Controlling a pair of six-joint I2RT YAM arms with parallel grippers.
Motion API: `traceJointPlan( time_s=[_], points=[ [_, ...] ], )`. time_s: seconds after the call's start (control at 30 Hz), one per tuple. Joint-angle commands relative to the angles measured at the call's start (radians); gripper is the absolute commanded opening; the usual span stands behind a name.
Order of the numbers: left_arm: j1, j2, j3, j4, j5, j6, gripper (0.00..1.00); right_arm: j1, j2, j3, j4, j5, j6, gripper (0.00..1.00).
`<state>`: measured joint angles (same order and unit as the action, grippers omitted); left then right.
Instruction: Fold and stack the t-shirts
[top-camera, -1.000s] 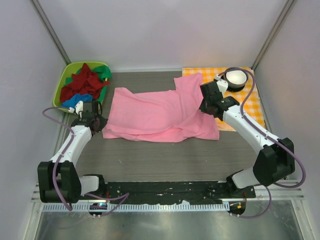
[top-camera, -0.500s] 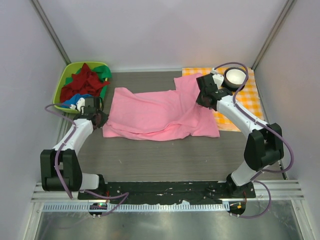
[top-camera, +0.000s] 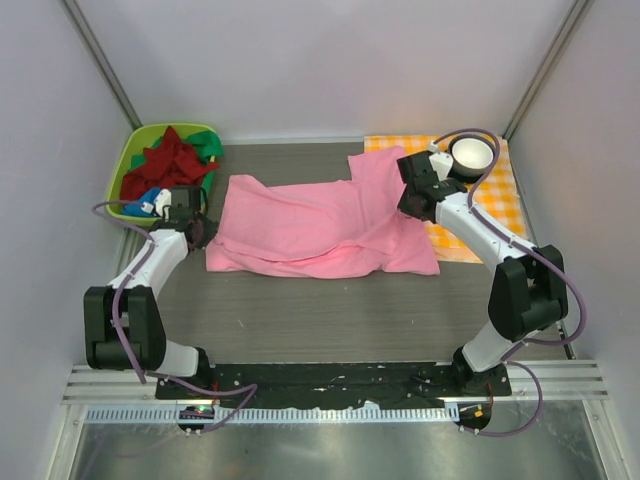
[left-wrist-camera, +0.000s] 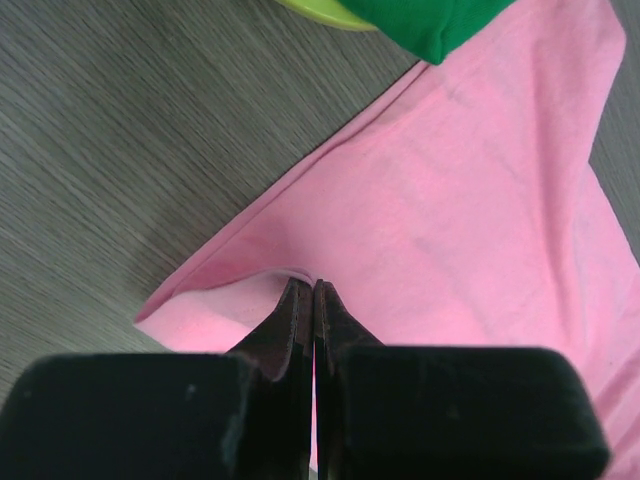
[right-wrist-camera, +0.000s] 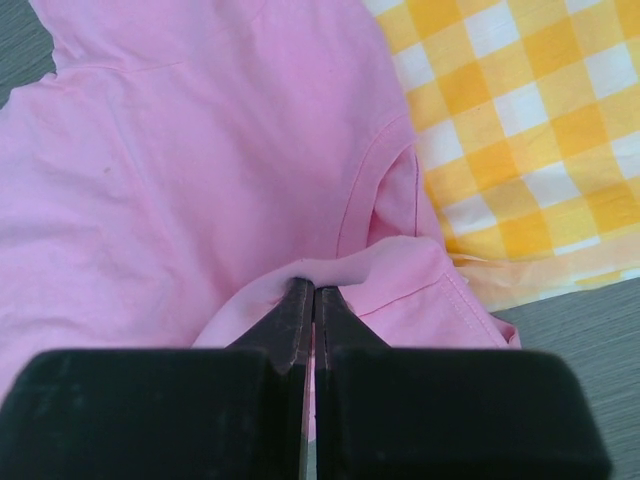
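Two robot arms grip opposite ends of a light pink t-shirt (top-camera: 300, 225), which lies rumpled and partly doubled over across the middle of a grey wood-grain table (top-camera: 330, 310). The left gripper (left-wrist-camera: 314, 290) is clamped tight on a raised fold at the shirt's left edge, and the right gripper (right-wrist-camera: 314, 292) is clenched on a ruck of fabric at the shirt's right side, close to a sleeve seam.

Beyond the pink shirt's far-left corner stands a lime-green basket (top-camera: 128, 152) heaped with the remaining laundry. A dark red shirt (top-camera: 165, 165) lies on top. A green shirt (top-camera: 208, 143) spills over the rim on the side nearest the pink shirt. A blue shirt (top-camera: 148, 197) shows at the near end, partly hidden by the left wrist.

To the pink shirt's right, an orange-and-white checked cloth (top-camera: 500, 205) lies flat, with the shirt's right edge and sleeve overlapping it. A white bowl (top-camera: 472, 155) sits on the far part of that cloth, just beyond the shirt's raised sleeve, and the right arm's purple cable (top-camera: 470, 133) arcs around it.
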<state>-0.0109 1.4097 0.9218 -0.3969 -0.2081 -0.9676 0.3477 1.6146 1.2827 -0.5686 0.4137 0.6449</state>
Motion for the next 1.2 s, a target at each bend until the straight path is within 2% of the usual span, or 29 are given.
traceJointPlan(
  time_s=[0.0, 0.77, 1.0, 1.17],
  points=[
    [0.008, 0.031, 0.04, 0.05, -0.005, -0.002, 0.0, -0.01, -0.062, -0.006, 0.029, 0.069, 0.006, 0.01],
    [0.008, 0.117, 0.111, 0.073, 0.01, 0.004, 0.0, -0.033, -0.125, -0.039, -0.002, 0.091, 0.013, 0.01],
    [0.006, 0.15, 0.098, 0.084, -0.013, 0.004, 0.0, -0.033, -0.041, 0.035, 0.016, 0.068, 0.009, 0.01],
    [0.006, 0.181, 0.095, 0.121, -0.028, -0.014, 0.0, -0.039, 0.105, 0.138, 0.027, 0.062, 0.013, 0.01]
  ],
)
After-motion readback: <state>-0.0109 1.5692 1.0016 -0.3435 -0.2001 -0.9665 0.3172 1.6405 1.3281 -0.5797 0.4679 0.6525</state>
